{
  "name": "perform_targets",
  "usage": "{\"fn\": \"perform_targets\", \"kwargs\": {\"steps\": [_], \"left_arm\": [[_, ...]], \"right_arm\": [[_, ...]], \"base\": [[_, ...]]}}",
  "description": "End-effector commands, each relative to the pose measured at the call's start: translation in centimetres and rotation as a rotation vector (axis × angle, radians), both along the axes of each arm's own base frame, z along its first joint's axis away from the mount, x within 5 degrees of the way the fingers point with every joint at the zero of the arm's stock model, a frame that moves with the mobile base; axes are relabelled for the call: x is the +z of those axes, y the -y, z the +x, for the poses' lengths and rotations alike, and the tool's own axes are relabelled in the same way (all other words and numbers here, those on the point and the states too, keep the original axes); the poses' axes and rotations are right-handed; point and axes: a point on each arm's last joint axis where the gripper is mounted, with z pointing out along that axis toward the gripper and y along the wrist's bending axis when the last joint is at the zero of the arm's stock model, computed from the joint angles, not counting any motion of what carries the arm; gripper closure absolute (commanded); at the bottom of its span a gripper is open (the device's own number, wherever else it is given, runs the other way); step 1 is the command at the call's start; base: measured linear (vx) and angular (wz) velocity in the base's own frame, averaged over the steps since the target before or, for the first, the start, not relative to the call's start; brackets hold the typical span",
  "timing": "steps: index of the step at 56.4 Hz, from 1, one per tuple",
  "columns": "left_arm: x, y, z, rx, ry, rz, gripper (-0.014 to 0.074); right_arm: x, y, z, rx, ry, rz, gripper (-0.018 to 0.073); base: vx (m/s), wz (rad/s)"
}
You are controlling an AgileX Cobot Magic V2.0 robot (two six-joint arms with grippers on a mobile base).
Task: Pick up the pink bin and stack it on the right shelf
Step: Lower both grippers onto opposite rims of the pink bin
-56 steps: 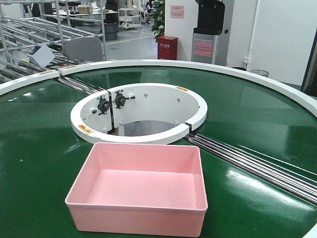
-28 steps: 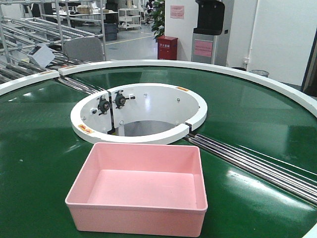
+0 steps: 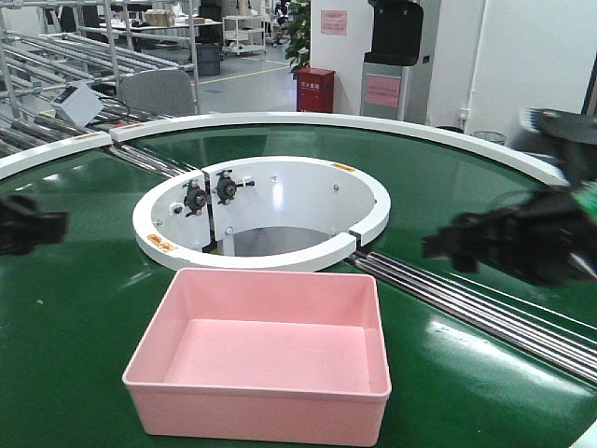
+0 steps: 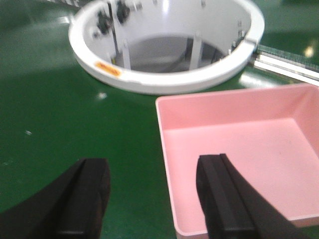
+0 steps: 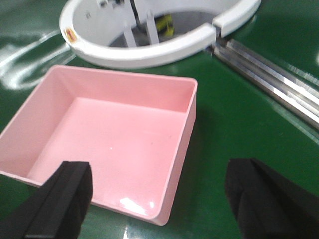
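The pink bin (image 3: 256, 359) stands empty on the green conveyor belt (image 3: 84, 308), near the front edge. My left gripper (image 3: 33, 226) shows blurred at the far left, and my right gripper (image 3: 457, 245) blurred at the right; both are apart from the bin. In the left wrist view the left gripper (image 4: 152, 194) is open, with the pink bin's (image 4: 239, 149) left wall below the gap. In the right wrist view the right gripper (image 5: 159, 199) is open wide, above the pink bin's (image 5: 109, 134) near right corner. The right shelf is out of view.
A white ring (image 3: 373, 210) with a round opening sits in the belt just behind the bin. Steel rails (image 3: 485, 313) run diagonally to the right of it. The belt's white outer rim (image 3: 392, 126) curves behind, with roller racks (image 3: 56, 56) at back left.
Both arms have come into the front view, the left from the left edge and the right from the right side. The pink bin has not moved.
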Motion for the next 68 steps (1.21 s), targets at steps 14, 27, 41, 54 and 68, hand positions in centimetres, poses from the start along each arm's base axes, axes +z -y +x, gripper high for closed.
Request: {"fn": "perform_targets", "kwargs": {"steps": [14, 27, 41, 54, 68], "left_arm": [[-4.2, 3.1, 10.6, -0.035, -0.167, -0.039, 0.0085], [-8.6, 3.6, 13.5, -0.011, -0.230, -0.045, 0.0085], [-12.7, 4.0, 15.4, -0.004, -0.306, -0.029, 0.0085], [-15.8, 4.3, 16.5, 0.000, -0.365, -0.023, 0.0169], [-16.4, 4.3, 16.8, 0.001, -0.363, -0.020, 0.0525]], "right_arm": [[-3.3, -2.8, 11.3, 0.015, -0.186, -0.019, 0.0031], [-7.3, -3.6, 14.4, 0.018, -0.259, -0.016, 0.0031], [-10.9, -4.0, 15.8, 0.018, -0.336, -0.026, 0.0031], [-14.0, -4.2, 16.8, 0.020, -0.399, -0.039, 0.0093], [-14.8, -4.2, 17.1, 0.017, -0.401, -0.047, 0.0420]], "base": [[0.00, 0.00], [0.00, 0.00], [0.00, 0.00], [0.00, 0.00], [0.00, 0.00]]}}
